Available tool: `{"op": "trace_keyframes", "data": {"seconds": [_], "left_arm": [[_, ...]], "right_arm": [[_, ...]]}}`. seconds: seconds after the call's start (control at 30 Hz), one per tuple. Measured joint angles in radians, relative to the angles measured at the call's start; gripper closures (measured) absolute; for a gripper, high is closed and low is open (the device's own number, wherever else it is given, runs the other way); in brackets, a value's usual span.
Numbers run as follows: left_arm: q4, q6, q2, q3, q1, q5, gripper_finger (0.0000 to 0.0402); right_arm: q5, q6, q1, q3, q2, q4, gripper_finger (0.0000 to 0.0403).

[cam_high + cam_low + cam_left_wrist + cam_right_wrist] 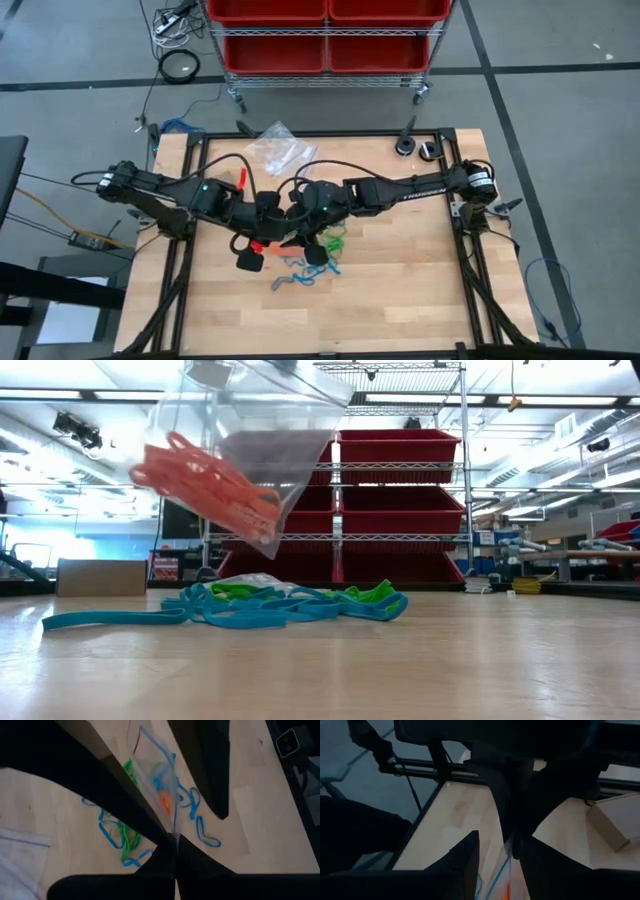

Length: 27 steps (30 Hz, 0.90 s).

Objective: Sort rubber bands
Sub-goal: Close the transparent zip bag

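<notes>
Clear crinkly bag [262,450] w/ orange loops [205,480] pinched by left fingers [170,840]; right fingers [497,855] apart.

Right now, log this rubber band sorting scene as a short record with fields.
Held item: clear plastic bag lifted above the table, orange rubber bands inside
Left tool: shut on the bag's edge
Right tool: close beside the left one at the bag; part open
Loose on table: blue rubber bands and green rubber bands in a mixed pile
Spare item: another clear bag lying near the table's far edge
Background: red bins on a wire shelf
</notes>
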Motion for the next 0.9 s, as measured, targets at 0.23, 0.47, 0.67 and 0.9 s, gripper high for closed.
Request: {"op": "trace_keyframes", "data": {"seconds": [0.23, 0.47, 0.67, 0.9], "left_arm": [[0.018, -0.002, 0.000, -0.001, 0.002, 0.015, 0.0400], [0.042, -0.002, 0.000, -0.002, 0.002, 0.028, 0.0400], [0.060, 0.002, 0.001, -0.002, 0.002, 0.026, 0.0400], [0.053, -0.002, 0.001, -0.002, 0.003, 0.022, 0.0400]], "right_arm": [[0.072, -0.044, 0.005, 0.003, -0.004, -0.030, 0.0277], [0.114, -0.057, 0.011, 0.003, -0.004, -0.047, 0.0276], [0.138, -0.056, 0.013, 0.004, 0.001, -0.079, 0.0275], [0.138, -0.057, 0.012, 0.004, 0.001, -0.120, 0.0278]]}}
